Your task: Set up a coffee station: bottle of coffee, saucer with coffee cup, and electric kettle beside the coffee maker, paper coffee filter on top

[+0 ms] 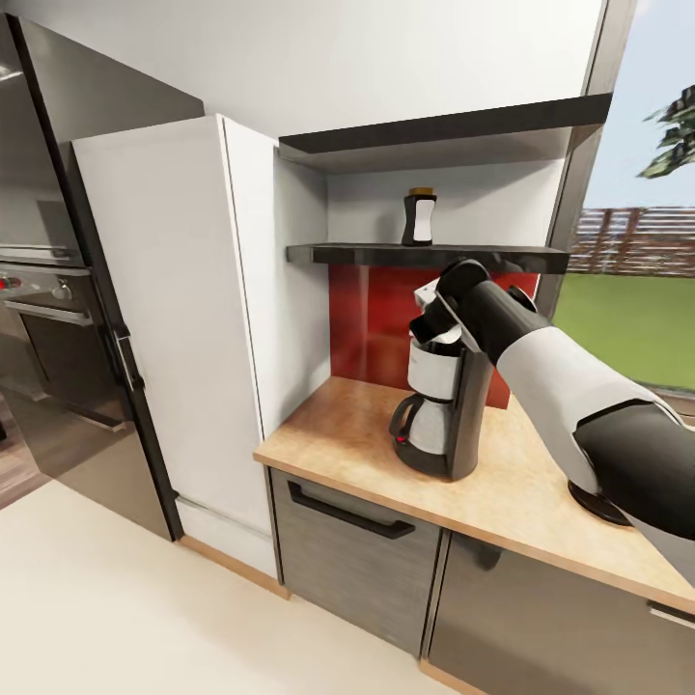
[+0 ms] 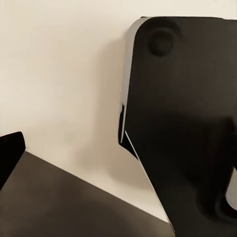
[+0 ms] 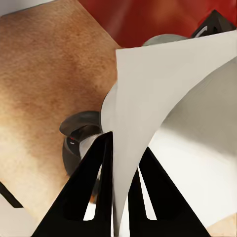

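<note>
I've got the right gripper (image 3: 121, 185) pinched on the paper filter (image 3: 173, 113), both black fingers (image 3: 91, 182) clamped on its thin edge, and from the head view the gripper (image 1: 436, 323) sits right over the top of the coffee maker (image 1: 439, 405). The machine stands on the countertop (image 1: 521, 483), carafe handle facing out. The bottle of coffee (image 1: 419, 217) is up on the shelf (image 1: 425, 255), not yet brought down.

Here's my worry: the filter is flimsy and I'm holding just 1 edge, so if I let go while it's tilted I judge it could slide off the top and drop onto the counter or behind the machine. Pressing down too far could nudge the coffee maker or crumple the paper. I can't tell from here whether the filter is touching the machine's top or just above it.

The left gripper I can't judge; its wrist camera gives me pale floor and a dark body up close.
</note>
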